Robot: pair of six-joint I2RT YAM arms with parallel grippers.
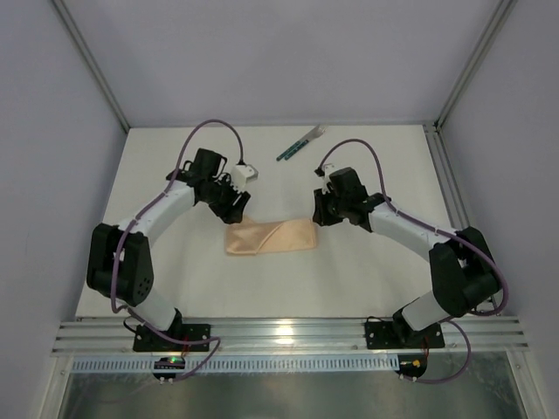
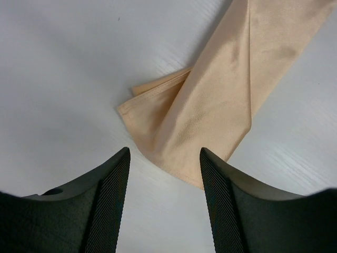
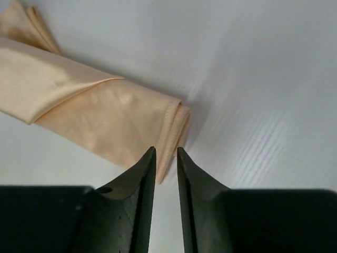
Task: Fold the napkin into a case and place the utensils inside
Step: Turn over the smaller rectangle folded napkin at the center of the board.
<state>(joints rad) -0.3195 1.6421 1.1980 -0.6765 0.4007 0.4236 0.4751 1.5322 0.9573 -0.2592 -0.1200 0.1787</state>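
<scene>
Top: high, from 6 o'clock, looking down on whole bench (image 1: 367,175). Wrists: close, downward, on case's (image 1: 271,236) 9 and 3 o'clock ends; all share it.

We record the right gripper (image 3: 166,154) with its jaws nearly together and a slim gap between them. The case (image 3: 105,113) lies on the white table (image 3: 263,79) with its right end at the fingertips; we cannot confirm contact. A diagonal flap edge crosses the case further left.
</scene>
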